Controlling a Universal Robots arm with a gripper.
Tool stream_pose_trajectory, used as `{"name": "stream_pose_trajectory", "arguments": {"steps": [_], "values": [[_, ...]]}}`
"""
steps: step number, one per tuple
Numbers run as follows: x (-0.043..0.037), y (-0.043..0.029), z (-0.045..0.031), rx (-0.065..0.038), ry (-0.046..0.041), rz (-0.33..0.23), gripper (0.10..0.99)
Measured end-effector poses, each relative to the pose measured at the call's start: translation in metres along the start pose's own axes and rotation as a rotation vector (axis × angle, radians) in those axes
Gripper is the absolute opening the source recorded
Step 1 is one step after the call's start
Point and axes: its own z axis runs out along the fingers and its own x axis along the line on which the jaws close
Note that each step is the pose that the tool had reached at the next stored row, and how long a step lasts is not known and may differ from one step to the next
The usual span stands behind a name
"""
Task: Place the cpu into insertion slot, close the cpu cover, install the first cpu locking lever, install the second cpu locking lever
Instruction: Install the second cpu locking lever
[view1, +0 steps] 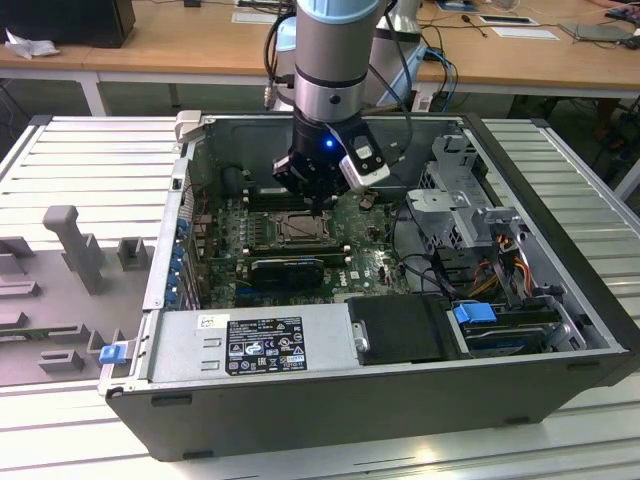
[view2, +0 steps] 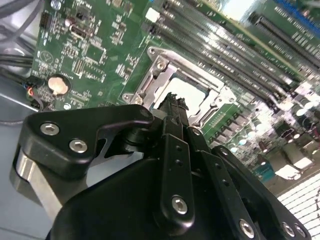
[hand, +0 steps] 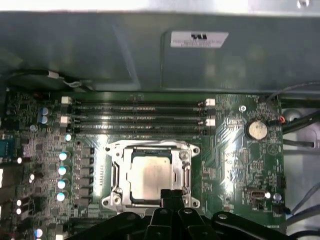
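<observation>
Fig.: cpu (hand: 150, 176) seated in insertion slot (hand: 116, 180) w/ cpu cover (hand: 150, 146) lying over it; tool (hand: 171, 196), fingers pinched together & empty, hovers at slot's 6 o'clock edge in first wrist view.

Open computer case (view1: 330, 410) — memory slots (hand: 137, 116), coin battery (hand: 257, 130).
</observation>
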Motion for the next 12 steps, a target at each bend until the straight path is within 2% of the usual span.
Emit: {"name": "stream_pose_trajectory", "arguments": {"steps": [2,5,8,12], "values": [[0.0001,-0.0071,-0.0003,0.0,0.0,0.0,0.106],[0.0002,-0.0131,0.0002,0.0,0.0006,0.0,0.106],[0.0002,-0.0159,0.0018,0.0,0.002,0.0,0.106],[0.0003,-0.0202,0.0061,-0.007,0.009,0.0,0.106]]}}
